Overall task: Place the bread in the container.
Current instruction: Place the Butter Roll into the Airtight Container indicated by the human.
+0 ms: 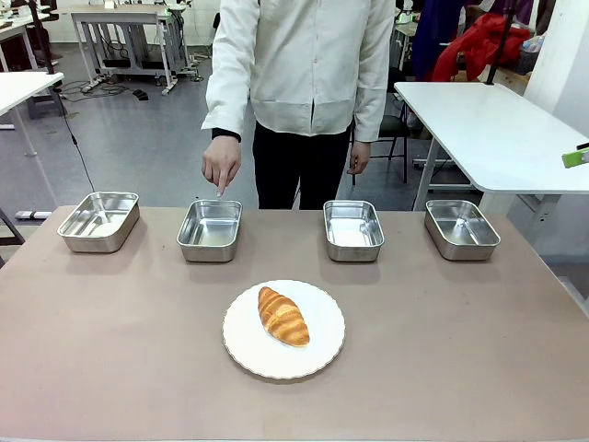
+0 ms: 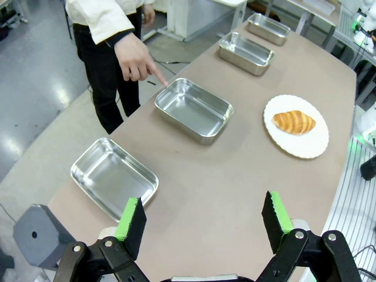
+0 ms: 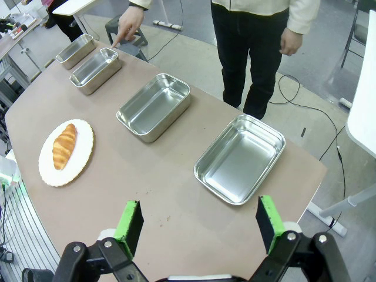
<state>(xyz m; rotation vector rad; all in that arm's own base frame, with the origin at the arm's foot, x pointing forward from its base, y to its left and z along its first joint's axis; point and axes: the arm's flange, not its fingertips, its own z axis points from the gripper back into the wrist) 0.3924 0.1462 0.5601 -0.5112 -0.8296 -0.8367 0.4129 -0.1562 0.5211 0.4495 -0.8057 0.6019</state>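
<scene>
Left gripper (image 2: 202, 205) gapes wide, nothing between its pads. The person's hand (image 1: 221, 166) points down at the container (image 1: 210, 230) — second from the left, fingertip seemingly just above its far rim. The croissant (image 1: 282, 316) lies on the white plate (image 1: 327, 336) at the container's 5 o'clock — untouched. Right gripper (image 3: 198, 205) is equally wide.

A robot lab, like a big workroom.

The floor (image 1: 138, 138) is grey, bare and shiny. A white work table (image 1: 497, 129) on metal legs stands at the right, and a second white table (image 1: 120, 14) stands far back. Black cables (image 1: 101, 87) lie on the floor under it. Two robot hands with green pads, the left gripper (image 2: 202, 202) and the right gripper (image 3: 198, 204), hang over a brown table (image 1: 110, 368). A person (image 1: 304, 64) in a white jacket stands at its far side.
</scene>
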